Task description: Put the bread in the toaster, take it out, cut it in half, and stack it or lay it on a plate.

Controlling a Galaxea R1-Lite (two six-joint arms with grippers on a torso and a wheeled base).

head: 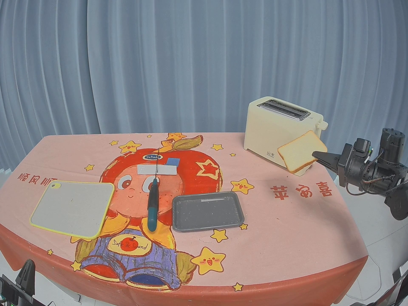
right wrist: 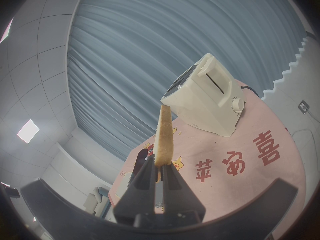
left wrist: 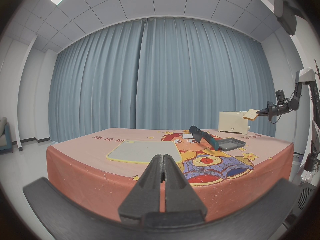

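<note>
One slice of bread (head: 301, 151) hangs in the air, pinched at its edge by the clenched right gripper (head: 317, 154), just beside the cream toaster (head: 274, 128). The left gripper (left wrist: 163, 164) is closed on nothing, low before the table (head: 289, 222). On the table lie a grey tray (head: 208, 212), a knife (head: 152, 200) and a cutting board (head: 72, 209).

right gripper (right wrist: 159, 166): fingers clamped on the lower end of the bread
bread (right wrist: 165, 134): one slice, seen edge-on (crust toward the camera), held clear of the table
toaster (right wrist: 206, 97): cream, standing near the table's curtain-side edge, dial (right wrist: 237, 104) on its end wall
table (right wrist: 226, 190): pink cloth with red characters
curtain (right wrist: 150, 34): blue-grey, pleated, behind the toaster
</note>
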